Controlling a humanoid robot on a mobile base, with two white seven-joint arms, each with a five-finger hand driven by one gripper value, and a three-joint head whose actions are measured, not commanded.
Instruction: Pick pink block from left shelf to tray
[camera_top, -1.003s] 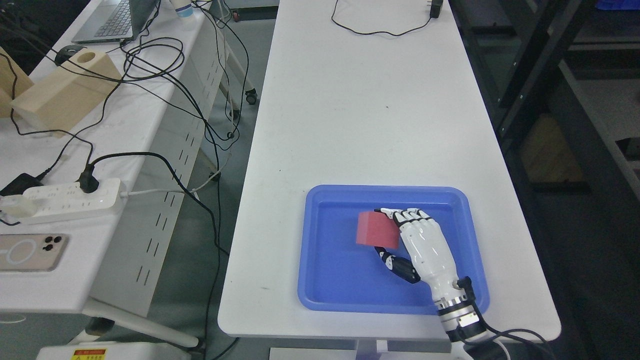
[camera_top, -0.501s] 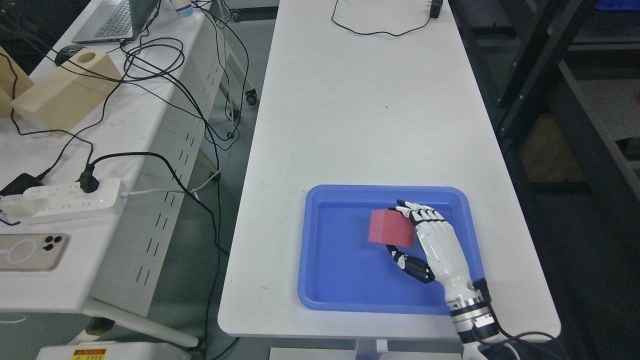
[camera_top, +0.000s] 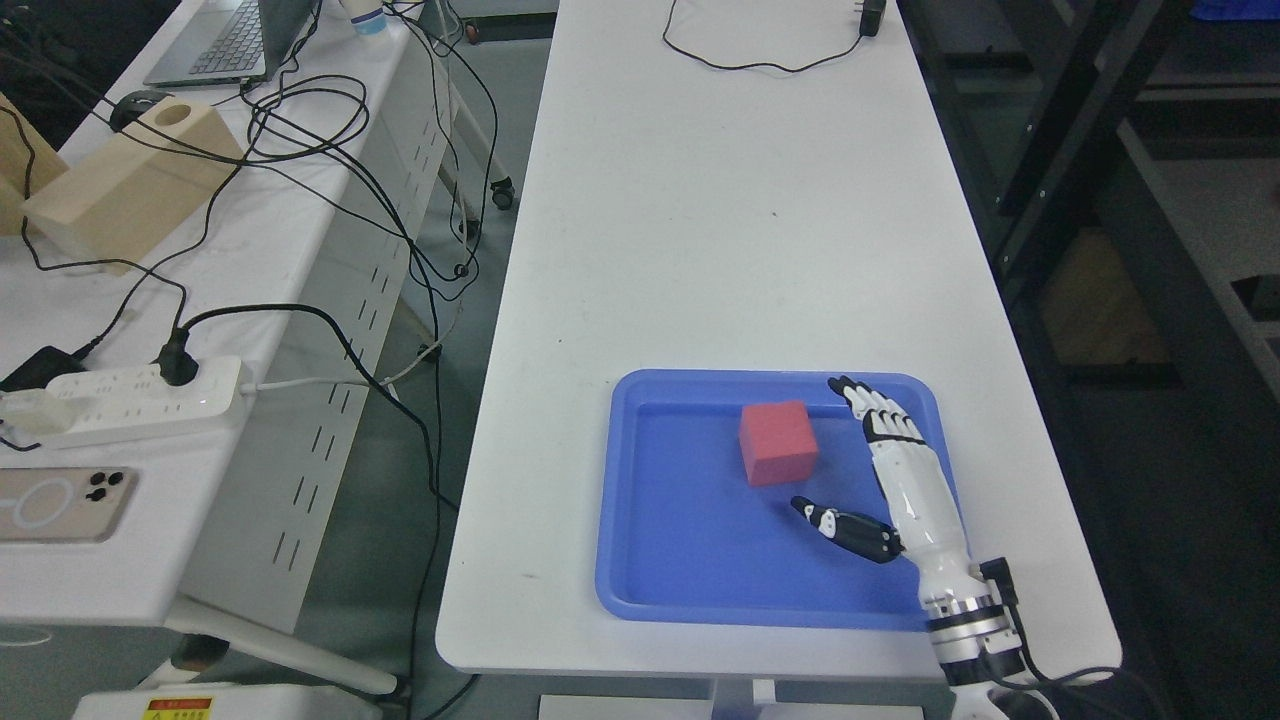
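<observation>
The pink block lies flat inside the blue tray at the near end of the white table, in the tray's upper middle. My right hand, white with black finger joints, hovers over the tray's right side, just right of the block and apart from it. Its fingers are stretched straight and the thumb is spread out below the block, so the hand is open and holds nothing. Its arm enters from the lower right. The left arm does not show.
A black cable loops at the table's far end. A second table on the left carries a power strip, a phone, a wooden box, a laptop and tangled cords. A dark shelf frame stands to the right.
The right hand carried the block a little right, set it down in the tray, opened its fingers and drew back to the right. The block now rests free.
</observation>
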